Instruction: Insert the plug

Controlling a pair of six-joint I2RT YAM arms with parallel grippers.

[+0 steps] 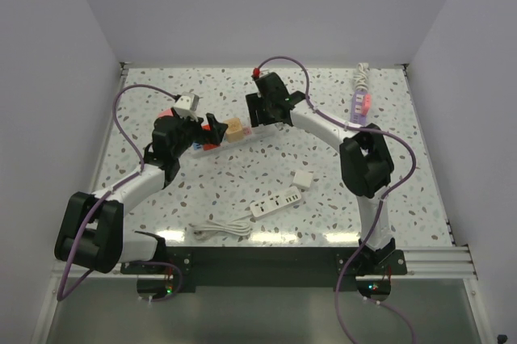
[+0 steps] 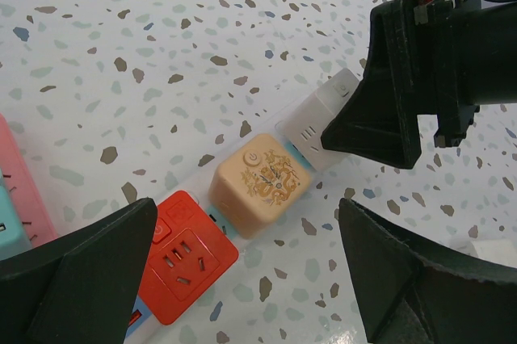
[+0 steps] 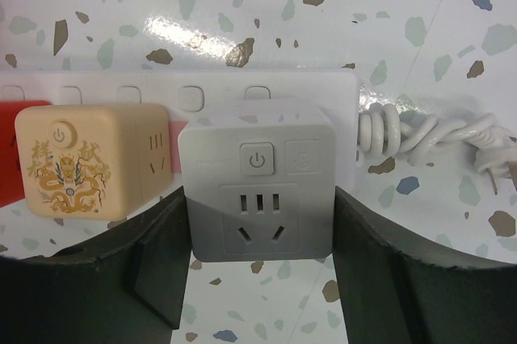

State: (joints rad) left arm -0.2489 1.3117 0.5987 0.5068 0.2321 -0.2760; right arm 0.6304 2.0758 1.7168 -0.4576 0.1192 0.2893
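Note:
A white cube plug sits on the long white power strip, beside a beige cube with a dragon print. My right gripper is shut on the white cube, one finger against each side. In the left wrist view the same row shows: the red cube, the beige cube, the white cube and the right gripper over it. My left gripper is open and empty, hovering over the red and beige cubes. In the top view both grippers, left and right, meet over the strip.
A coiled white cord lies at the strip's end. A second white power strip, a small white adapter and a loose cable lie nearer the bases. A pink-purple strip lies at the back right.

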